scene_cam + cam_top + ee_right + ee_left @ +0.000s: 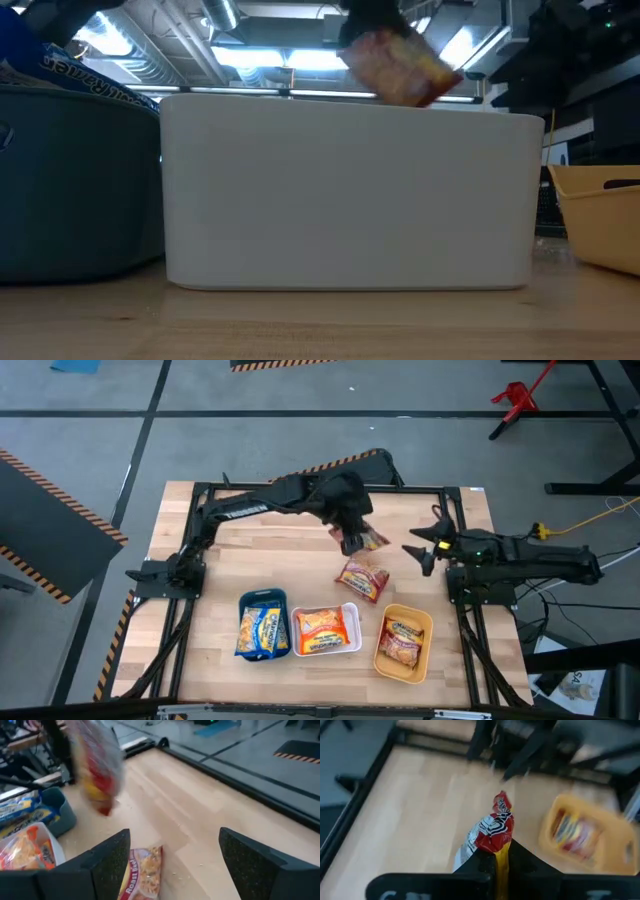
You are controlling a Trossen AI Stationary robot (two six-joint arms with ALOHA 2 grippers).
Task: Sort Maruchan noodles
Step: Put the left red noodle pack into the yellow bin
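Above the middle of the wooden table point(290, 550), my left gripper point(352, 538) hangs in the air with its fingers point(520, 860) clamped on the edge of a dark red Maruchan packet point(365, 540), which dangles clear of the wood. In my left wrist view the held packet shows red, white and yellow between my two dark fingers. In the low view it shows tilted above the white tray's far wall.

Just below it on the table lies a second red packet point(362, 579), flat and loose, between my two arms. My right wrist view shows this one on the wood between my right fingers.

My right gripper point(421, 549) waits off to the right side of the table, its fingers point(107, 857) spread wide apart and holding nothing.

Along the near edge stand three trays in a row. The teal tray point(283, 598) on the left holds blue packets point(260, 630). The white tray point(352, 610) in the middle holds an orange packet point(320, 630). The orange tray point(428, 622) on the right, set at a slight angle, holds a dark red packet point(402, 642).
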